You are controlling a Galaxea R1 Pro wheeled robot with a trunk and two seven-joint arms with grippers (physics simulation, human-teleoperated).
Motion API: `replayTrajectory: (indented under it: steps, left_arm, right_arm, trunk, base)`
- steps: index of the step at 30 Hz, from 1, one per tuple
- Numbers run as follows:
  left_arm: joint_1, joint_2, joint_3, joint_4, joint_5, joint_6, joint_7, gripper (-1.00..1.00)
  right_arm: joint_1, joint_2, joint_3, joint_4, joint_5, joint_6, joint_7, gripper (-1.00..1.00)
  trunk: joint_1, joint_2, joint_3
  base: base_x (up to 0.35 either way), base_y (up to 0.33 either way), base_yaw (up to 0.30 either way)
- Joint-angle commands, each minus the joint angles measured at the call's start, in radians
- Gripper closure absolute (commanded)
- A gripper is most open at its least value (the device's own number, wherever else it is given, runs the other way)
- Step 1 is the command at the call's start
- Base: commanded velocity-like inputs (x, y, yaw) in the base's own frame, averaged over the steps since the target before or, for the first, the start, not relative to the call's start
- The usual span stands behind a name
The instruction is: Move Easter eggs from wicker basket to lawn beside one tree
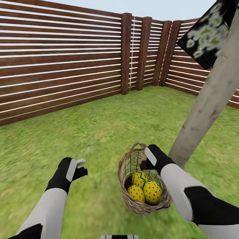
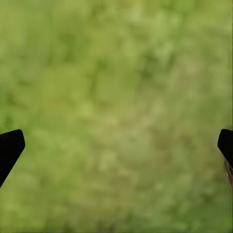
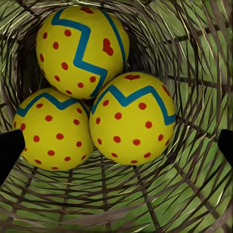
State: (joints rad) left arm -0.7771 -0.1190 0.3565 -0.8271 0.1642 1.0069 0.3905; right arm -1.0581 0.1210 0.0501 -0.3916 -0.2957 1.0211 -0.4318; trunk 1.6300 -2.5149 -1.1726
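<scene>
- Right end effector (image 1: 146, 162): positioned at the rim of the wicker basket (image 1: 127, 199), on the side nearest the tree. The right wrist view looks straight into the basket, with one dark fingertip (image 3: 10, 150) at each edge of that picture and the basket contents between them. Fingers are spread wide; whether they grip the rim cannot be determined.
- Left end effector (image 1: 80, 167): held above bare grass, well apart from the basket, on its left. In the left wrist view the two dark fingertips (image 2: 9, 148) sit at opposite edges of the picture with nothing but blurred grass between them. State: released, holding nothing.
- Wicker basket: appears tilted, with its opening turned toward the robot and the loop handle (image 1: 138, 145) at the far rim. It is close to the base of the tree trunk.
- Three Easter eggs (image 3: 119, 119): all three are inside the basket, clustered and touching one another. Each is bright yellow with red dots; the right wrist view shows blue zigzag bands on all three.
- Tree (image 1: 205, 103): pale grey-tan trunk, leaning across the right of the head view, just beside the basket and behind the right arm. Part of its dark, pale-mottled crown (image 1: 207, 36) shows at the upper right.
- Lawn (image 1: 99, 126): mottled green grass extends to the fence.
- Fence (image 1: 63, 59): dark brown horizontal slats, enclosing the far side and forming a corner.
</scene>
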Motion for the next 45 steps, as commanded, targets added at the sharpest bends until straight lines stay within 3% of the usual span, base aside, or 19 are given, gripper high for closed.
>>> replayTrajectory:
  steps: [1, 9, 14, 32, 45]
  left_arm:
    - [-0.001, -0.001, 0.003, -0.001, 0.011, 0.002, 0.009, -1.00]
    - [-0.001, -0.002, 0.004, -0.001, 0.011, 0.001, 0.009, -1.00]
    - [-0.001, -0.002, 0.005, -0.001, 0.011, 0.003, 0.008, -1.00]
    - [-0.001, -0.002, 0.005, 0.000, 0.012, 0.002, 0.006, -1.00]
    - [-0.001, -0.002, 0.006, 0.002, 0.012, 0.002, 0.005, -1.00]
  right_arm:
    - [0.000, -0.002, 0.005, -0.005, -0.011, 0.003, -0.008, -1.00]
    - [0.000, -0.007, 0.006, -0.036, -0.011, 0.002, -0.008, -1.00]
    - [0.000, -0.007, 0.006, -0.038, -0.011, -0.008, -0.008, -1.00]
    - [0.000, -0.018, 0.006, -0.039, -0.011, -0.028, -0.007, -1.00]
    - [0.000, -0.060, 0.006, -0.040, -0.011, -0.029, -0.007, -1.00]
  trunk:
    - [0.000, -0.001, -0.005]
    - [0.004, -0.003, -0.036]
    - [0.004, -0.003, -0.036]
    - [0.012, -0.007, -0.105]
    - [0.012, -0.007, -0.105]
  base:
    - [0.000, 0.000, 0.000]
    - [0.000, 0.000, 0.000]
    - [0.000, 0.000, 0.000]
    - [0.000, 0.000, 0.000]
    - [0.000, 0.000, 0.000]
